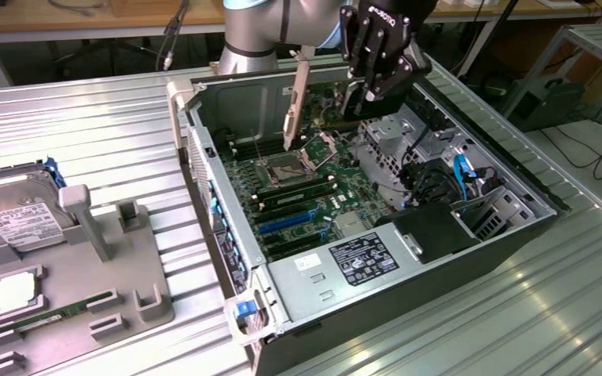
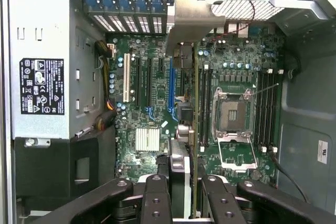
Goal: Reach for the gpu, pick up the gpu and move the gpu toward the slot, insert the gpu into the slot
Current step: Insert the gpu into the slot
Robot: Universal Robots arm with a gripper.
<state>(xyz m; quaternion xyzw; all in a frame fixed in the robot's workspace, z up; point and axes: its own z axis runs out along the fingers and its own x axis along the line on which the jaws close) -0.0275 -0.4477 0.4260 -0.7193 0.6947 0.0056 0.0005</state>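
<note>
The claw grips the gpu, seen edge-on, above the green motherboard inside the open case. The card's edge lines up between the blue slot and the processor socket. It is not yet seated. A silver power supply sits against one case wall.

Table: fixture on the exterior view's left, case on the exterior view's right.
Fixture: bears hard drive and memory stick.
Case: open upward; motherboard on its floor, power supply at near end.
Motherboard: processor socket far, slot nearer.
gpu: on edge in gripper, above motherboard, apart from slot.
</note>
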